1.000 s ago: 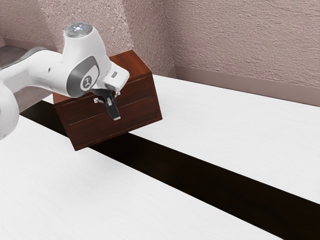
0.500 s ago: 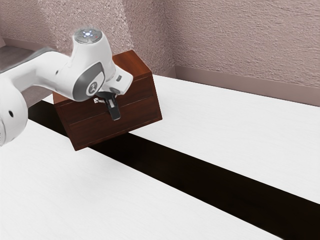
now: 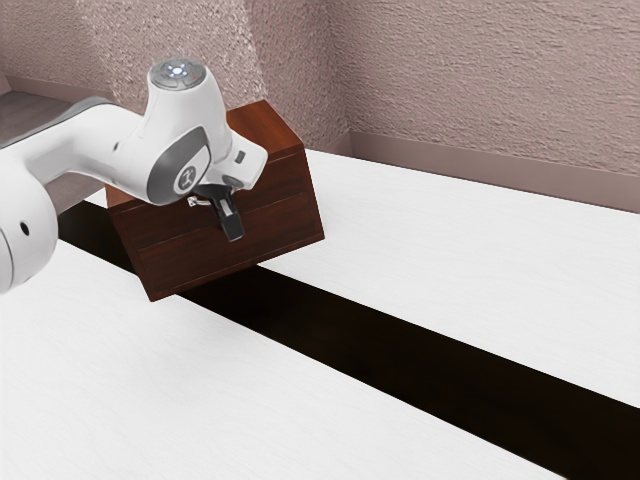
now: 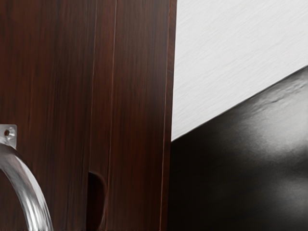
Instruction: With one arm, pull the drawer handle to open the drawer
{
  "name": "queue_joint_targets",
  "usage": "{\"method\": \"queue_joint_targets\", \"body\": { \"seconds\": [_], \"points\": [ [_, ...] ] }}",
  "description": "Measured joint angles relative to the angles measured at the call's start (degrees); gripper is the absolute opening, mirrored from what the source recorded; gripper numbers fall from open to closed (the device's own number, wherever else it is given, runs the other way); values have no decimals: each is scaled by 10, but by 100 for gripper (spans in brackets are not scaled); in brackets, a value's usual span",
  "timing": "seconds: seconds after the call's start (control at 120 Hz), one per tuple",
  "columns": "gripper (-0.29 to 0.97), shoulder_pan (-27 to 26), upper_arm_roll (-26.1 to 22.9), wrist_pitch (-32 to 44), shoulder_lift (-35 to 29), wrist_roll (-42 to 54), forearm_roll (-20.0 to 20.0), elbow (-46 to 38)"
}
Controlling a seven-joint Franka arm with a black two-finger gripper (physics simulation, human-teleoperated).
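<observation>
At the exterior view's left, the white arm reaches down to the dark wooden cabinet, which sits tilted on the white worktop beside a black strip. The tool hangs right at the cabinet's front panel, level with the drawer handle; whether it is open or clamped on that handle I cannot tell. Seen from the wrist, the curved metal handle lies just under the hand, and the drawer front looks flush with the cabinet face, so the drawer reads as shut. I judge this the grasp step, with 0 opening gained. Next calls for a sure hold on the handle, then a straight pull square to the front.
</observation>
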Motion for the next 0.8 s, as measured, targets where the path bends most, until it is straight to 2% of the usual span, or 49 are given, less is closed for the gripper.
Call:
{"method": "queue_joint_targets", "body": {
  "seconds": [0.8],
  "points": [
    [68, 6, -3, -1, -4, -19, 0, -13]
  ]
}}
